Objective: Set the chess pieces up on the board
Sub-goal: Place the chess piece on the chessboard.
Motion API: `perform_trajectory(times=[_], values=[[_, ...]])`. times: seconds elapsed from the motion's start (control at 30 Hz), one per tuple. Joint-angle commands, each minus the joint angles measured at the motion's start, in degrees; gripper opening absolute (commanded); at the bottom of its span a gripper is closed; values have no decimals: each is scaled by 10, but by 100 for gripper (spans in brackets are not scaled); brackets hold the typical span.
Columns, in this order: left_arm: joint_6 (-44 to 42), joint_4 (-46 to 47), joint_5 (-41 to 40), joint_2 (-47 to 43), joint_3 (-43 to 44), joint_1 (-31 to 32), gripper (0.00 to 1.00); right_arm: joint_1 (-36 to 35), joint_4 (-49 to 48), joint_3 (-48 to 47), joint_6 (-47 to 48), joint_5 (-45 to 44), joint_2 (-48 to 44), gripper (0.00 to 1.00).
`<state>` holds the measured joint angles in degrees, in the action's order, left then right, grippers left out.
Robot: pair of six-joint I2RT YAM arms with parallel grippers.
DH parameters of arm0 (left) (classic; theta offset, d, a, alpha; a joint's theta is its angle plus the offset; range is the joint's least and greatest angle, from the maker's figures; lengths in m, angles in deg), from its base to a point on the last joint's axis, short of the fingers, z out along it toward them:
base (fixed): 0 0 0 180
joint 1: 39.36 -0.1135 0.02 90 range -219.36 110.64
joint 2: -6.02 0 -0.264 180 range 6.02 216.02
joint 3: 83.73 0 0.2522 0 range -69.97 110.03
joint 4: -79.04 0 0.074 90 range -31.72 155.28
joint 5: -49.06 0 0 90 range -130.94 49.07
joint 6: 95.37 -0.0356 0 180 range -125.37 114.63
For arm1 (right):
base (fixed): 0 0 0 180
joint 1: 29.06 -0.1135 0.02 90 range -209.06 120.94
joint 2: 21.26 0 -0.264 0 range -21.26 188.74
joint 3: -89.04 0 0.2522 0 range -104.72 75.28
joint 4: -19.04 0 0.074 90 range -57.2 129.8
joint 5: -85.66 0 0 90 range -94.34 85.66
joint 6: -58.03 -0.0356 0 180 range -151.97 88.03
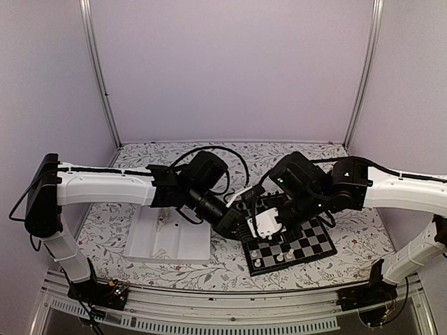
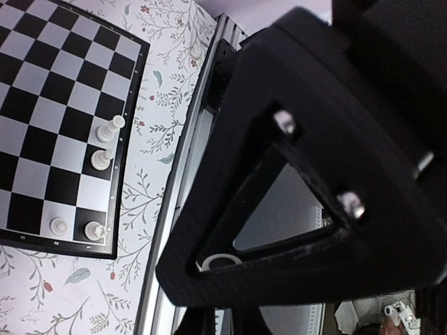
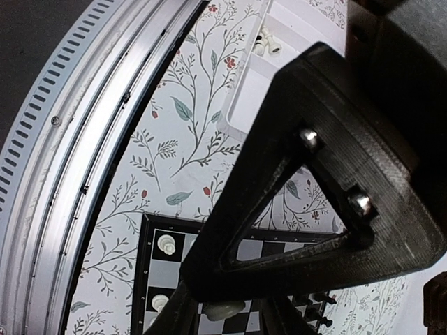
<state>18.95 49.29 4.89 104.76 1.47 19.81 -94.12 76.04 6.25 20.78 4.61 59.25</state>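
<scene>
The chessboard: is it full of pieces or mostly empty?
Mostly empty: the left wrist view shows only four white pieces near one corner of the chessboard.

Board [image 1: 311, 244] has black & grey-white checks w/ black border; chess pieces [image 2: 102, 160] on it are cream-white and black. Counter [image 1: 140, 157] is white w/ grey-green leaf print & red buds; tray [image 1: 174, 244] plain white.

Lab test cell: aluminium frame [image 1: 99, 70], blank panels [image 1: 230, 70].
</scene>
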Motion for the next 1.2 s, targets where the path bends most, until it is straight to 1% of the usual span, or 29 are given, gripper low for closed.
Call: perform_trajectory(times=[0.0, 0.07, 0.13, 0.2, 0.27, 0.33, 0.4, 0.47, 0.53, 0.63, 0.67, 0.77, 0.83, 0.93, 1.17], values=[[7, 26, 17, 9, 13, -6, 5, -12, -7, 5, 10, -25, 5, 28], [10, 26, 16, 11, 15, -8, 6, -15, -8, 7, 11, -26, 5, 20], [12, 25, 16, 14, 16, -11, 10, -16, -10, 9, 10, -25, 5, 13], [11, 21, 5, 10, 17, -12, 17, -16, -16, 13, 5, -30, 4, 9], [4, 12, -29, -5, 11, -13, 24, -12, -21, 22, -4, -31, -4, 7], [-2, 15, -65, -35, -11, -12, 27, 6, -22, 27, -17, -8, -19, 6], [-1, 37, -102, -76, -46, -13, 33, 37, -21, 28, -35, 39, -33, 5], [-2, 72, -153, -119, -82, -11, 36, 77, -17, 25, -61, 105, -48, 5], [-21, 97, -235, -156, -107, 1, 37, 123, -18, 24, -89, 183, -58, 4], [-83, 146, -383, -192, -131, 44, 37, 186, -21, 25, -131, 307, -61, 4], [-106, 182, -424, -196, -137, 62, 37, 202, -23, 25, -149, 342, -59, 4], [-184, 277, -485, -195, -152, 100, 36, 245, -29, 20, -185, 443, -52, 5], [-219, 323, -519, -187, -150, 116, 36, 266, -29, 15, -200, 494, -43, 5], [-248, 340, -527, -165, -129, 125, 36, 284, -27, 11, -211, 527, -38, 6], [-287, 323, -516, -124, -88, 137, 37, 286, -25, 13, -212, 532, -38, 8]])
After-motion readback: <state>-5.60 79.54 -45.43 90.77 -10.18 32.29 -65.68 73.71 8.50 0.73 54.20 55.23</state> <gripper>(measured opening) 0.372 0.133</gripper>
